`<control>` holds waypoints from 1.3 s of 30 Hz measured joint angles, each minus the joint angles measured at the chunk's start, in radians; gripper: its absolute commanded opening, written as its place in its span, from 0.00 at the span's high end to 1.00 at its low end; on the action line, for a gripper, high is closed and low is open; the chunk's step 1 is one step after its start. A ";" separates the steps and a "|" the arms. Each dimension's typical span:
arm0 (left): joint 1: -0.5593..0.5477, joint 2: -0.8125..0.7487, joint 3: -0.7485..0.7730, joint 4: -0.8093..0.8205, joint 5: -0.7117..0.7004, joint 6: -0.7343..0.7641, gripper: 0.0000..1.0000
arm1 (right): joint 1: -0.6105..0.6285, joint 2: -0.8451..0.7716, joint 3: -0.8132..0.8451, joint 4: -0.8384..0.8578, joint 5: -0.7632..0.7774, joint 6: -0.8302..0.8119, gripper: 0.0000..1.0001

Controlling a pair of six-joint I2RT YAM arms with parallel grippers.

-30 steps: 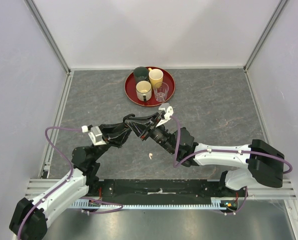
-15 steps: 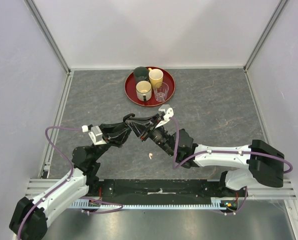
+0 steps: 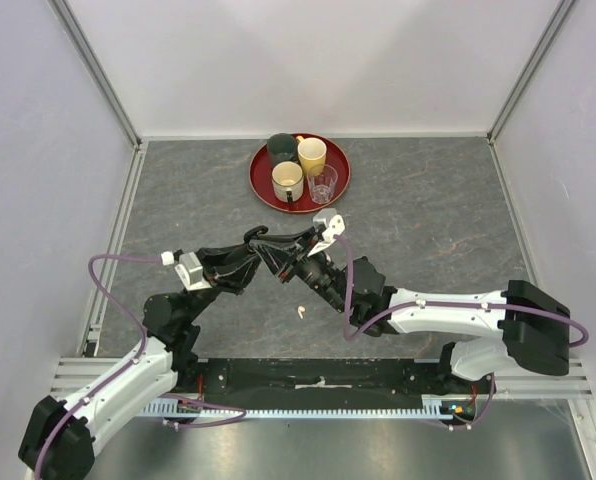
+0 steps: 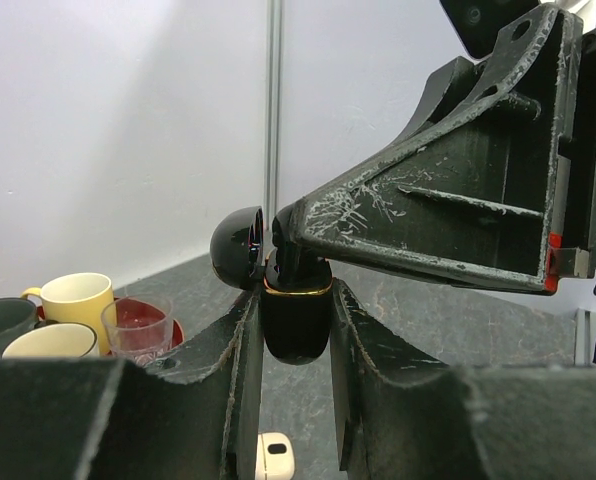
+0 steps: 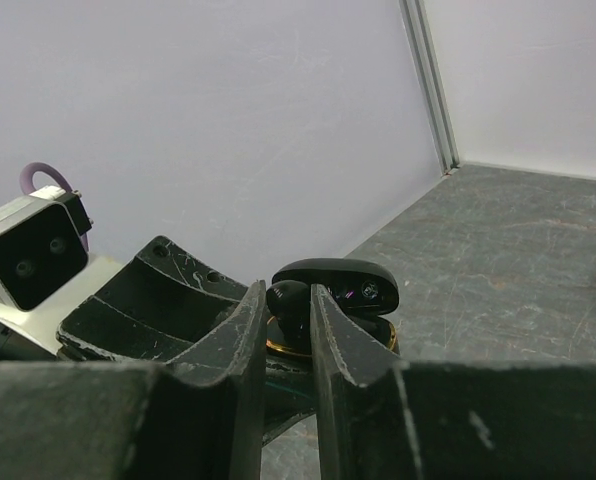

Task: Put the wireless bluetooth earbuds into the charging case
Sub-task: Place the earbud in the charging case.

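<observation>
The left fingers [image 4: 228, 350] clamp the glossy black charging case [image 4: 296, 322] above the grey desk [image 3: 428, 220], while the right fingers [image 5: 246, 330] pinch a small black earbud [image 5: 286, 300] right at its open mouth. Pressed in crooked, it could jam, or slip free and drop beside the cream-white earbud [image 3: 300, 311] below.
</observation>
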 measured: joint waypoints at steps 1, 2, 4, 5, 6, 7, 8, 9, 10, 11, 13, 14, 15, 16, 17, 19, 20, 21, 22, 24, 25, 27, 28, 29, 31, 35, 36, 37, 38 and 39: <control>0.000 -0.001 0.000 0.000 0.000 0.000 0.98 | 0.001 -0.003 0.000 -0.003 0.000 -0.002 0.69; 0.000 -0.001 0.000 0.000 0.000 0.000 0.98 | 0.001 -0.005 0.000 -0.005 0.000 -0.003 0.66; 0.000 -0.001 0.000 0.000 -0.005 0.000 0.98 | 0.002 -0.009 0.000 -0.013 0.001 -0.007 0.64; 0.000 -0.001 0.000 0.001 -0.009 0.000 0.98 | 0.002 -0.011 0.000 -0.017 0.001 -0.009 0.63; 0.001 -0.001 0.000 0.001 -0.014 0.000 0.98 | 0.003 -0.013 0.000 -0.022 0.000 -0.011 0.63; 0.001 -0.001 0.000 0.001 -0.017 0.000 0.98 | 0.003 -0.014 0.000 -0.024 -0.001 -0.012 0.62; 0.001 -0.001 0.000 0.001 -0.019 0.000 0.98 | 0.003 -0.016 0.000 -0.027 -0.001 -0.014 0.62; 0.001 -0.001 0.000 0.001 -0.020 0.000 0.98 | 0.003 -0.018 0.000 -0.029 -0.001 -0.015 0.61; 0.001 -0.001 0.000 0.001 -0.020 0.000 0.98 | 0.004 -0.019 0.000 -0.030 -0.001 -0.016 0.59; 0.001 -0.001 0.000 0.001 -0.021 0.000 0.98 | 0.005 -0.020 0.000 -0.031 -0.001 -0.018 0.58; 0.001 0.000 0.000 0.002 -0.024 0.000 0.98 | 0.005 -0.023 0.000 -0.032 -0.003 -0.019 0.58; 0.001 0.000 0.000 0.002 -0.026 0.000 0.98 | 0.006 -0.023 0.000 -0.032 -0.003 -0.019 0.57; 0.001 0.000 0.000 0.002 -0.026 0.000 0.98 | 0.006 -0.023 0.000 -0.032 -0.003 -0.019 0.57; 0.001 0.000 0.000 0.002 -0.027 0.000 0.98 | 0.006 -0.023 0.000 -0.032 -0.003 -0.019 0.57; 0.001 0.000 0.000 0.002 -0.027 0.000 0.98 | 0.006 -0.023 0.000 -0.032 -0.003 -0.019 0.56; 0.001 0.000 0.000 0.002 -0.027 0.000 0.98 | 0.006 -0.024 0.000 -0.030 -0.004 -0.020 0.52; 0.001 0.000 0.000 0.001 -0.027 0.000 0.98 | 0.006 -0.025 0.000 -0.030 -0.005 -0.020 0.50; 0.001 0.001 0.000 0.001 -0.027 0.000 0.98 | 0.006 -0.027 0.000 -0.028 -0.005 -0.021 0.47; 0.001 0.002 0.000 0.002 -0.026 0.000 0.98 | 0.006 -0.032 0.000 -0.026 -0.006 -0.023 0.45; 0.001 0.001 0.000 0.010 -0.026 0.000 0.98 | 0.006 -0.045 0.000 -0.026 -0.005 -0.032 0.42; 0.001 0.001 0.000 0.014 -0.026 0.000 0.98 | 0.005 -0.053 0.000 -0.026 -0.005 -0.037 0.41; 0.001 -0.004 0.000 0.018 -0.026 0.000 0.98 | 0.002 -0.069 0.002 -0.026 -0.005 -0.050 0.38; 0.001 -0.006 0.000 0.020 -0.026 0.000 0.98 | 0.002 -0.075 0.006 -0.026 -0.005 -0.056 0.38; 0.001 -0.008 0.000 0.022 -0.026 0.000 0.98 | 0.001 -0.082 0.010 -0.026 -0.004 -0.061 0.37; 0.001 -0.011 0.000 0.024 -0.026 0.000 0.98 | 0.000 -0.095 0.015 -0.024 -0.003 -0.071 0.34; 0.001 -0.024 0.000 0.021 -0.026 0.000 0.98 | 0.000 -0.127 0.024 -0.035 0.014 -0.081 0.22; 0.001 -0.030 0.000 0.018 -0.026 0.000 0.98 | 0.000 -0.136 0.031 -0.051 0.028 -0.082 0.16; 0.001 -0.036 0.000 0.014 -0.026 0.000 0.98 | 0.000 -0.142 0.038 -0.065 0.036 -0.082 0.13; 0.001 -0.041 0.000 0.011 -0.026 0.000 0.98 | 0.000 -0.148 0.051 -0.093 0.059 -0.079 0.11; 0.001 -0.045 0.000 0.008 -0.026 0.000 0.98 | 0.000 -0.151 0.067 -0.126 0.079 -0.076 0.07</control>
